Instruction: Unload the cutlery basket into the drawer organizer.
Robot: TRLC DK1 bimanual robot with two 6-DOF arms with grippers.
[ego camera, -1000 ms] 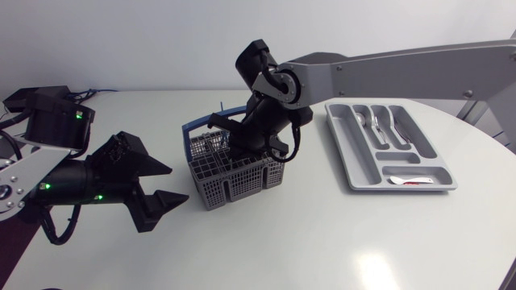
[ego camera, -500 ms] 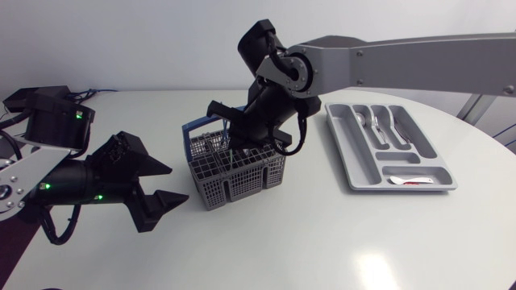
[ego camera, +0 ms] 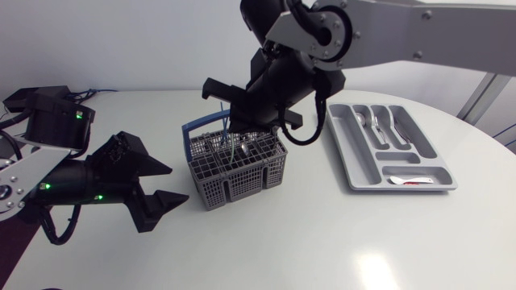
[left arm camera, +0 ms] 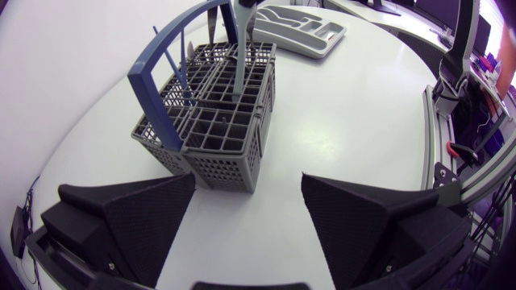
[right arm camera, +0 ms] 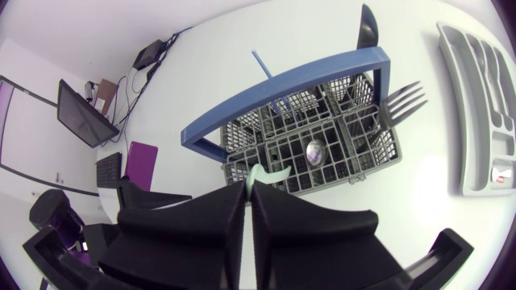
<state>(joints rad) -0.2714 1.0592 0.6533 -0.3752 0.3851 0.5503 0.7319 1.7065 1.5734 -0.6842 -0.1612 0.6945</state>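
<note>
The grey cutlery basket [ego camera: 238, 173] with a blue handle [ego camera: 192, 127] stands at the table's middle. Above it my right gripper [ego camera: 235, 122] is shut on a thin utensil with a pale green handle [ego camera: 232, 149], whose lower end hangs inside the basket. In the right wrist view the pale green end [right arm camera: 266, 172] shows just past the closed gripper [right arm camera: 248, 189], over the basket [right arm camera: 355, 173]. A fork [right arm camera: 401, 101] and a spoon [right arm camera: 314, 151] stay in the basket. The grey drawer organizer [ego camera: 347, 165] lies at the right. My left gripper [ego camera: 165, 184] is open, left of the basket [left arm camera: 218, 129].
The organizer holds several pieces of metal cutlery [ego camera: 379, 122] in its long slots and a small white piece [ego camera: 405, 180] in the near cross slot. A dark utensil [right arm camera: 367, 28] stands at the basket's far side. Bare tabletop lies between basket and organizer.
My right gripper has risen above the basket, drawing the green-handled utensil upward with it. The left arm has not moved.
</note>
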